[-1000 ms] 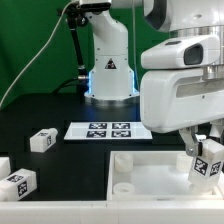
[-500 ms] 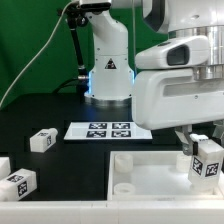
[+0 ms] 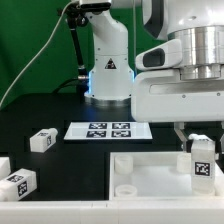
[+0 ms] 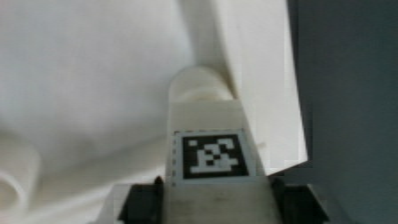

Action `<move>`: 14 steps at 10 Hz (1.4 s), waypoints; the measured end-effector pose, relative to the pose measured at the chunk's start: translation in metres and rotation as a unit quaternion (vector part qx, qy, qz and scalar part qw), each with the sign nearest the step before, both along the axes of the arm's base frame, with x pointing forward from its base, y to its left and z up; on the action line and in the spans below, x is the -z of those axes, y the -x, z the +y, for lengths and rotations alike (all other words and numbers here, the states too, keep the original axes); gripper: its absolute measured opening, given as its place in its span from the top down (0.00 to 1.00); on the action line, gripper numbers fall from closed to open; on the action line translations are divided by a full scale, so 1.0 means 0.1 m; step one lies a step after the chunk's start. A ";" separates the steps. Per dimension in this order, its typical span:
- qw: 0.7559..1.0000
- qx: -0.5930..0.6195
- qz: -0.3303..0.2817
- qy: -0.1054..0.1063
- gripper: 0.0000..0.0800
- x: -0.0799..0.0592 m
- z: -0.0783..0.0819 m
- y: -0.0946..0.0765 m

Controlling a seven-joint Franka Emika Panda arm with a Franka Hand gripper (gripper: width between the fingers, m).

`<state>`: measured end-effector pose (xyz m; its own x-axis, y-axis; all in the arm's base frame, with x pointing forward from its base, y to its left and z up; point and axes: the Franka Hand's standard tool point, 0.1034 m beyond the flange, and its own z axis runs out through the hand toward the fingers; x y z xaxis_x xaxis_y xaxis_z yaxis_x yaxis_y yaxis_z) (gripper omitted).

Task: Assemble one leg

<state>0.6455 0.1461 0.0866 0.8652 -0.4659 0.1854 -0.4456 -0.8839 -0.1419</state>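
My gripper (image 3: 200, 146) is shut on a leg (image 3: 201, 158), a small white post with a black-and-white tag, and holds it upright over the near right corner of the large white tray (image 3: 150, 180). In the wrist view the leg (image 4: 217, 130) runs out from between the dark fingers (image 4: 150, 202), its far end by the tray's raised edge (image 4: 240, 50). Whether its end touches the tray I cannot tell. Other legs lie on the table at the exterior view's left: one (image 3: 42, 140) near the marker board, one (image 3: 17, 184) near the front edge.
The marker board (image 3: 106, 130) lies flat behind the tray. The arm's white base (image 3: 108, 70) stands at the back in front of a green backdrop. A third white part (image 3: 3, 165) shows at the left edge.
The gripper with the leg has turned; the leg now hangs straighter over the tray's corner.
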 end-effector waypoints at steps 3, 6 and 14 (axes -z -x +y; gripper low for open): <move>0.988 0.149 0.015 -0.040 0.64 0.01 0.04 0.03; 0.980 0.194 0.022 -0.049 0.64 0.01 0.07 0.04; 0.993 -0.111 0.007 0.027 0.19 0.00 -0.03 0.01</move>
